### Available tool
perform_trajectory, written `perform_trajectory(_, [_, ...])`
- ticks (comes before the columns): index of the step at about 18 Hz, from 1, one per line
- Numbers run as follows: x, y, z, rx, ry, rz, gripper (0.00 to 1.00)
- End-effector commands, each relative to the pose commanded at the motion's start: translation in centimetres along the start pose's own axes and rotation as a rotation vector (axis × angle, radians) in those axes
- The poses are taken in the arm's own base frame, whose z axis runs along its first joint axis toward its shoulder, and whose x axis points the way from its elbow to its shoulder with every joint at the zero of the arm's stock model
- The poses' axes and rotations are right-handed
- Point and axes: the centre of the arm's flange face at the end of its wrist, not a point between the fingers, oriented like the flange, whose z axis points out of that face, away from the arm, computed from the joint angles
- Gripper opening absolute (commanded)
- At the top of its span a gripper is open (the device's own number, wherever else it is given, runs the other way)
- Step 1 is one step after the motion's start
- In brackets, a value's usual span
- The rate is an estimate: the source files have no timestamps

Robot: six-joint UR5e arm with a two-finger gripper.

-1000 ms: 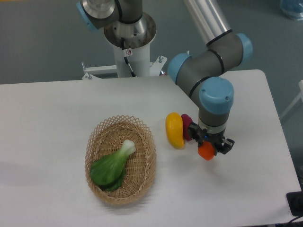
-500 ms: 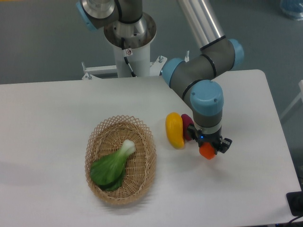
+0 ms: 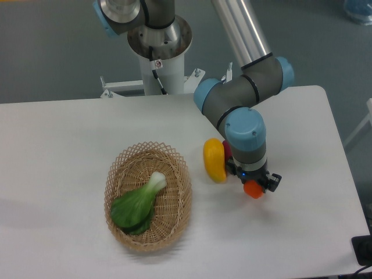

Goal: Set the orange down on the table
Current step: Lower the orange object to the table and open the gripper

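smooth white tabletop, woven wicker basket, smooth plastic-looking orange and glossy yellow fruit, matt grey arm.

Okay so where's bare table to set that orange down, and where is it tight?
The table is bare right of and in front of the gripper holding the orange, out to the edges. Also left of the wicker basket. It is crowded between the basket and the yellow fruit.

You see a silver-tubed arm, grey joints with light-blue caps, a white pedestal base, a black cable on it, and a black gripper.
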Motion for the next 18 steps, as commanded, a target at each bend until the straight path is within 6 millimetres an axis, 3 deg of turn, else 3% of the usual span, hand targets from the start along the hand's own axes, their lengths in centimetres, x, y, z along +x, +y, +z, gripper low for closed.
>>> perform_trajectory(5, [-0.3, 0.0, -0.7, 0.013, -0.006, -0.001, 1.00])
perform_trajectory(13, [-2.1, -0.6, -3.7, 0.249, 0.043, -0.140, 1.00])
perform_trajectory(18, [-4.4, 0.3, -5.4, 0.259, 0.010, -0.150, 1.00])
